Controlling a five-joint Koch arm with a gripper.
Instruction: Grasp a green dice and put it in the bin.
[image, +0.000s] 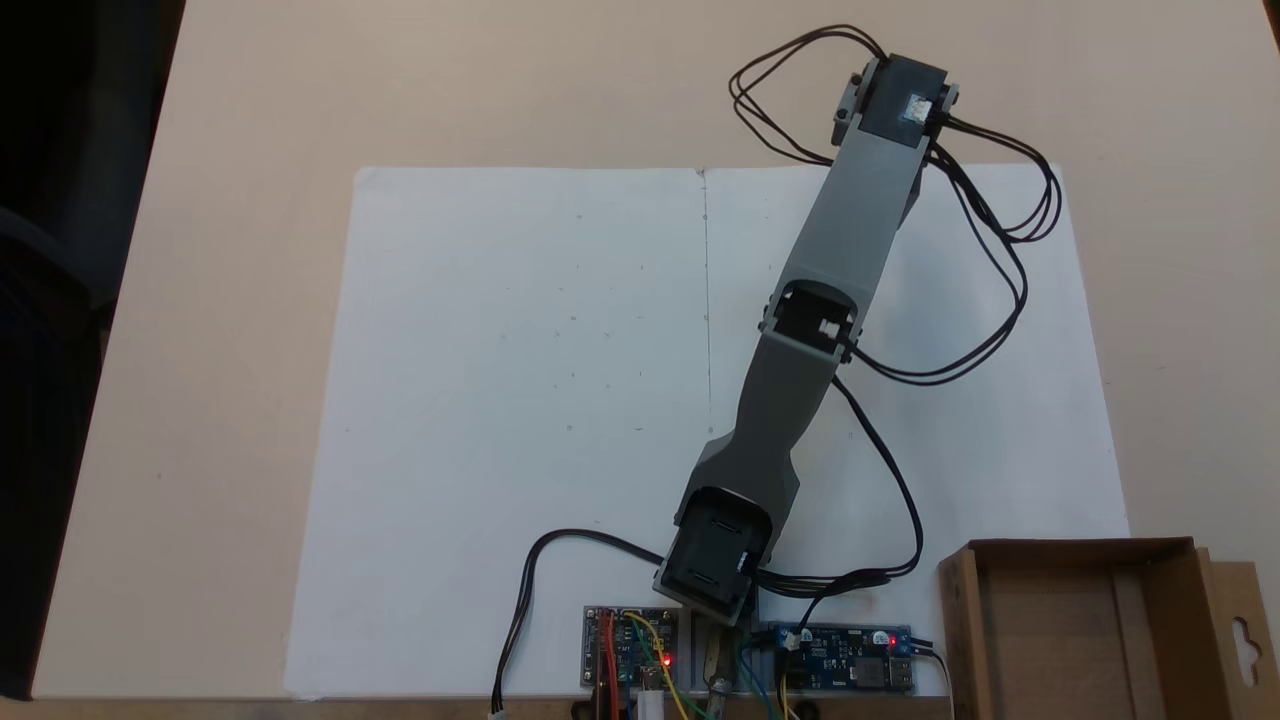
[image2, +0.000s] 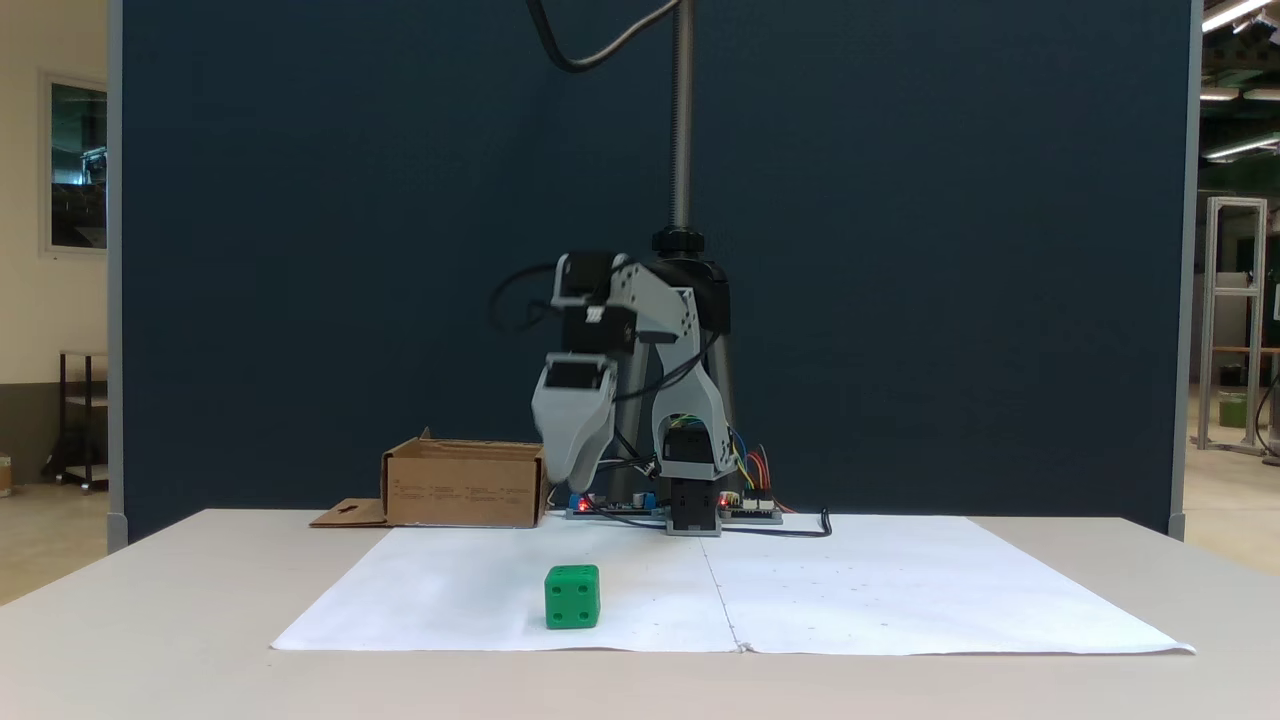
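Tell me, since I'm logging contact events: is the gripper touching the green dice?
Apart. In a fixed view the gripper hangs in the air, with bare white paper visible between it and the green dice.

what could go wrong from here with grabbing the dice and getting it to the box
The small bright green dice sits on the white paper sheet with the gripper raised above and behind it; in a fixed view the arm hides the dice, so a descent may land off-centre and nudge it away. The shallow brown cardboard box stands beside the arm's base, so a low carry could strike its wall.
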